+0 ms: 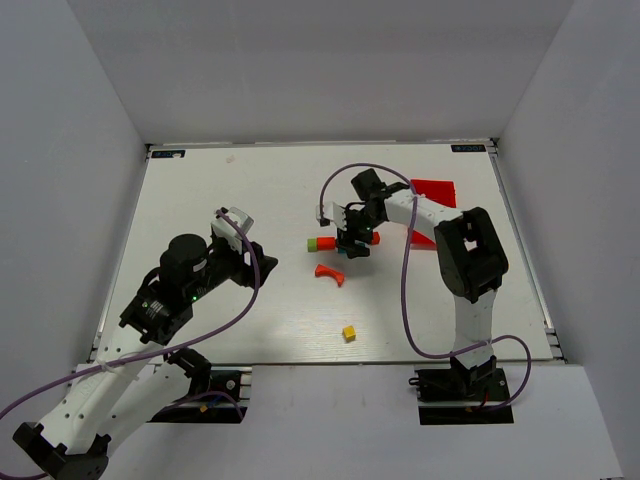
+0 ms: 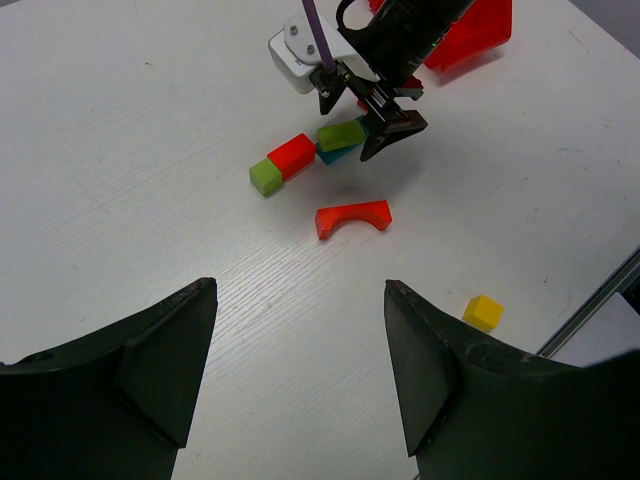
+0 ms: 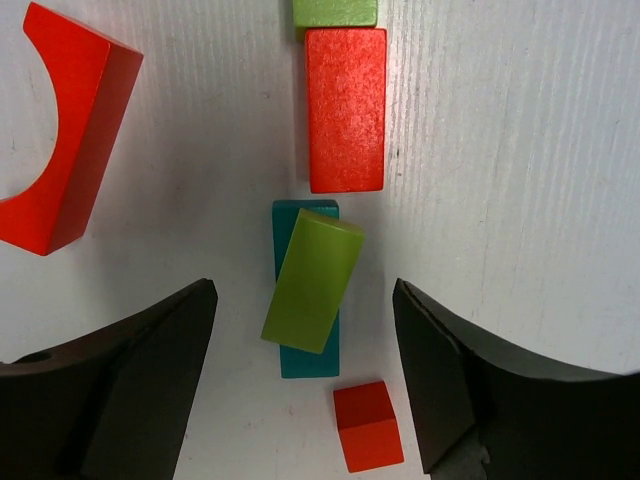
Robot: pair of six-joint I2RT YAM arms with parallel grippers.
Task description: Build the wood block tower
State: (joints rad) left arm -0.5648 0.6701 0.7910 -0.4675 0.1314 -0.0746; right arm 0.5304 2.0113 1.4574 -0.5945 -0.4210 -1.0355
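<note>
A green bar point(image 3: 313, 281) lies skewed on top of a teal bar point(image 3: 306, 354) on the table. A red bar point(image 3: 345, 108) and a green cube point(image 3: 335, 11) lie in line beyond them. A small red cube point(image 3: 368, 425) sits by the teal bar. A red arch point(image 3: 62, 139) lies to the left. My right gripper point(image 3: 305, 360) is open above the green and teal bars, which sit between its fingers. It also shows in the top view point(image 1: 352, 240). A yellow cube point(image 1: 349, 333) lies near the front. My left gripper point(image 2: 300, 360) is open and empty, over bare table.
A red plastic bin point(image 1: 432, 192) lies on its side behind the right arm, also seen in the left wrist view point(image 2: 470, 35). The table's front edge point(image 1: 330, 366) runs just below the yellow cube. Grey walls enclose the table on three sides.
</note>
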